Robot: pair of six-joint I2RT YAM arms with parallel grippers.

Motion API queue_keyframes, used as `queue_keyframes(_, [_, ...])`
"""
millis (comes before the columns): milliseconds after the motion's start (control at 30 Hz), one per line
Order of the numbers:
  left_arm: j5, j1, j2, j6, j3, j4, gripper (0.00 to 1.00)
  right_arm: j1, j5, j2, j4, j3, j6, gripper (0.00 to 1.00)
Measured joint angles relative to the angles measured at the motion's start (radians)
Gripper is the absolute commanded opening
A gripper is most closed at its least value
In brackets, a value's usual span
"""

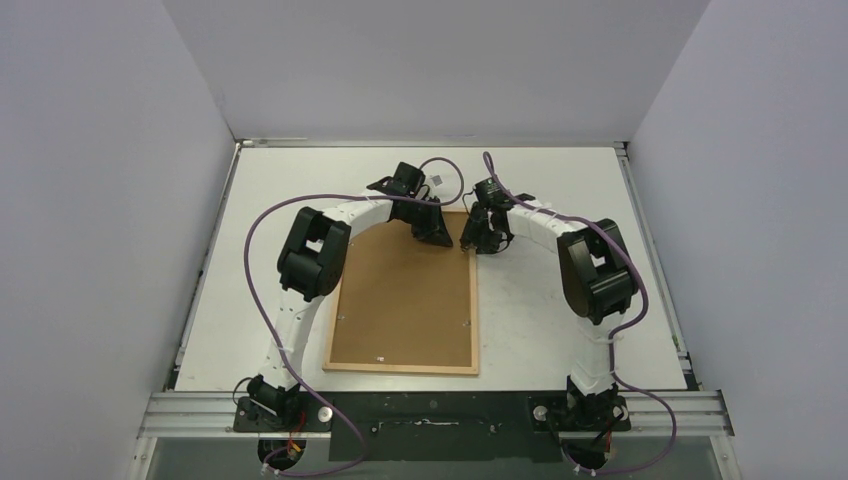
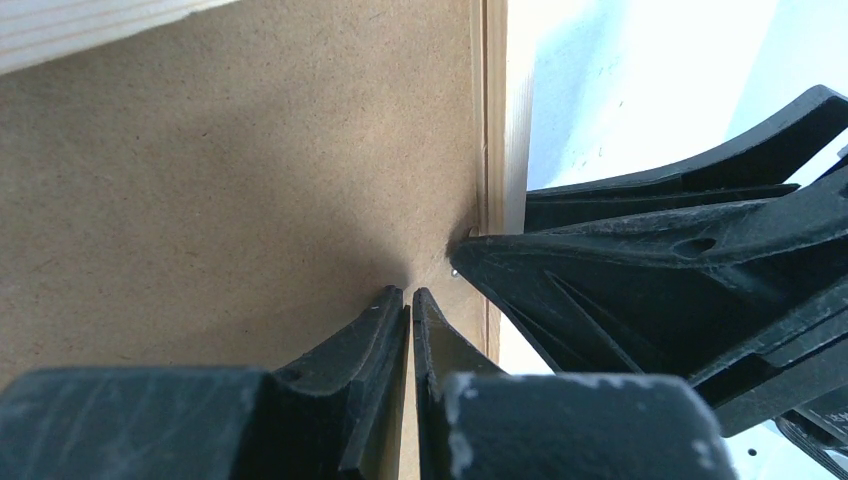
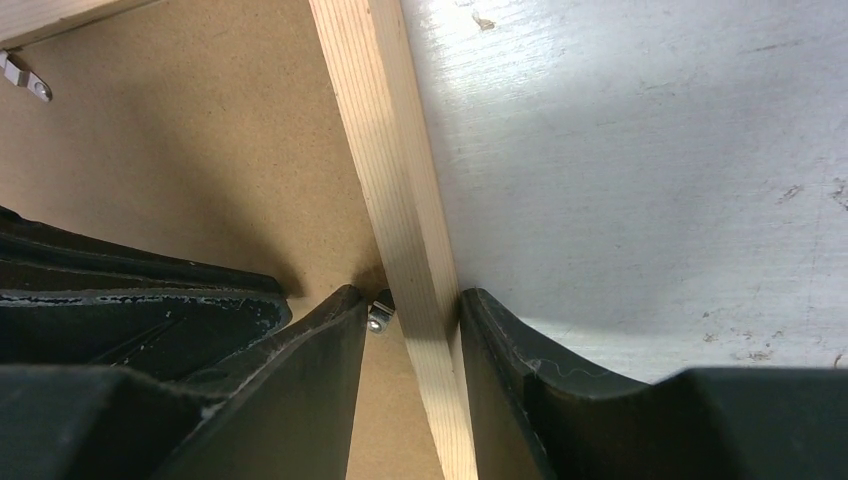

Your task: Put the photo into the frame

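Note:
The frame [image 1: 400, 368] lies face down on the table with a brown backing board [image 1: 405, 300] set in it. The photo is hidden. My left gripper [image 1: 440, 238] is shut and empty, its tips [image 2: 410, 292] down on the board near the frame's right rail [image 2: 495, 120]. My right gripper [image 1: 478, 243] is open and straddles that rail [image 3: 385, 150]. One finger [image 3: 320, 360] is over the board and the other [image 3: 520, 370] is on the table side against the rail. A small metal tab [image 3: 378, 318] sits between the inner finger and the rail.
Another metal tab [image 3: 25, 80] sits at the frame's far edge. The two grippers are close together at the frame's far right corner; the right fingers [image 2: 650, 270] fill the left wrist view's right side. White table [image 3: 650, 150] lies to the right of the frame.

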Motion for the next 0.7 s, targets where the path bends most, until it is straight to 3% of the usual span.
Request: queue_keyframes(700, [0.008, -0.002, 0.0, -0.016, -0.013, 0.026, 0.07, 0.011, 0.032, 0.016, -0.039, 0.031, -0.024, 0.21])
